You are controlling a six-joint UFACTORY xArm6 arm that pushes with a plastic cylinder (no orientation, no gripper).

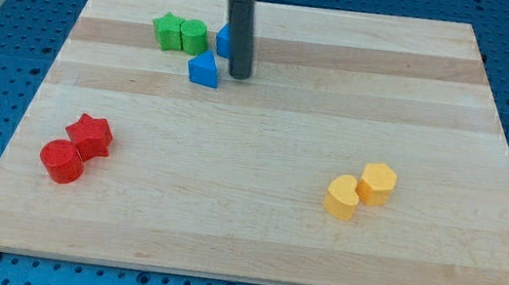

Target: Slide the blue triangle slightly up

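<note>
The blue triangle (203, 69) lies on the wooden board (255, 212) near the view's top, left of centre. My tip (239, 75) rests on the board just to the triangle's right, a small gap away from it. A second blue block (223, 40) sits above the triangle, partly hidden behind the rod, so its shape cannot be made out.
A green star (166, 30) and a green rounded block (193, 36) touch each other at the view's top left. A red star (90, 135) and a red cylinder (62, 161) sit at the left. Two yellow blocks (342, 196) (377, 182) sit at the lower right.
</note>
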